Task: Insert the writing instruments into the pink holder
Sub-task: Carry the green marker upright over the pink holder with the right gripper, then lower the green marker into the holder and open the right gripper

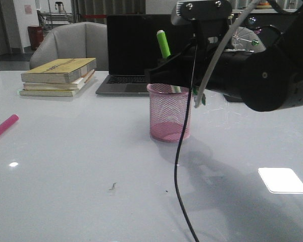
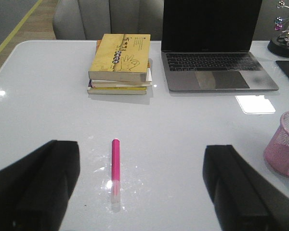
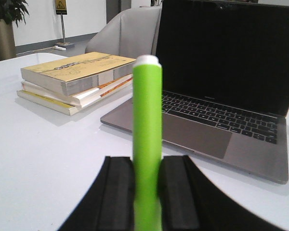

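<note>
The pink holder (image 1: 169, 112) stands upright at mid-table, in front of the laptop; its edge also shows in the left wrist view (image 2: 285, 144). My right gripper (image 3: 147, 192) is shut on the green marker (image 3: 147, 120) and holds it nearly upright over the holder. The marker's top (image 1: 163, 44) sticks up above the fingers, and its pale lower end reaches the holder's rim. The pink marker (image 1: 3, 126) lies flat on the table at the far left. My left gripper (image 2: 139, 168) hangs open above the pink marker (image 2: 115, 166), apart from it, and is out of the front view.
A stack of books (image 1: 58, 75) sits at the back left with an open laptop (image 1: 126, 60) beside it. A grey chair (image 1: 73, 38) stands behind the table. A black cable (image 1: 179, 166) hangs in front of the holder. A ball ornament (image 2: 285, 33) stands at the back right.
</note>
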Controlling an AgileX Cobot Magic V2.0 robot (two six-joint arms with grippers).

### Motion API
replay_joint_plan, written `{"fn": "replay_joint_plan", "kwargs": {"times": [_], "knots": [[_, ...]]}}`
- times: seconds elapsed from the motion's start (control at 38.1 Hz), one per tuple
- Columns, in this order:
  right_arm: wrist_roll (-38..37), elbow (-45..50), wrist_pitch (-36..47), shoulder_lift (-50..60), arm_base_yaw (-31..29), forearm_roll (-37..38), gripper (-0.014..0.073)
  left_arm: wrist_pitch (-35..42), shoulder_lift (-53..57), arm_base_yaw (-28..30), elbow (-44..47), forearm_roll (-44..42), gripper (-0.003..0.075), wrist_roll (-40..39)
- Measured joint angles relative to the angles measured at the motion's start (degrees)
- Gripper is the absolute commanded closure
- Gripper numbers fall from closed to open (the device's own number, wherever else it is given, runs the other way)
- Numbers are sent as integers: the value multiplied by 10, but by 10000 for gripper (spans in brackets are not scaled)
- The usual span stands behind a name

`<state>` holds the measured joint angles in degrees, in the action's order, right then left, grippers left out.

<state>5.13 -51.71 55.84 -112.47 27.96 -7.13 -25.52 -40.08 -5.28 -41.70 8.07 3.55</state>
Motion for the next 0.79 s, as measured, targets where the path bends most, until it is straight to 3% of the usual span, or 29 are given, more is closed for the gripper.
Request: {"fn": "replay_joint_plan", "kwargs": {"times": [0.13, 0.37, 0.79], "knots": [[-1, 0, 5, -1, 0, 6, 485, 0, 0, 0, 0, 0, 137, 0], [-1, 0, -12, -1, 0, 7, 299, 0, 0, 0, 0, 0, 137, 0], [-1, 0, -40, -1, 0, 7, 293, 0, 0, 0, 0, 0, 137, 0]]}}
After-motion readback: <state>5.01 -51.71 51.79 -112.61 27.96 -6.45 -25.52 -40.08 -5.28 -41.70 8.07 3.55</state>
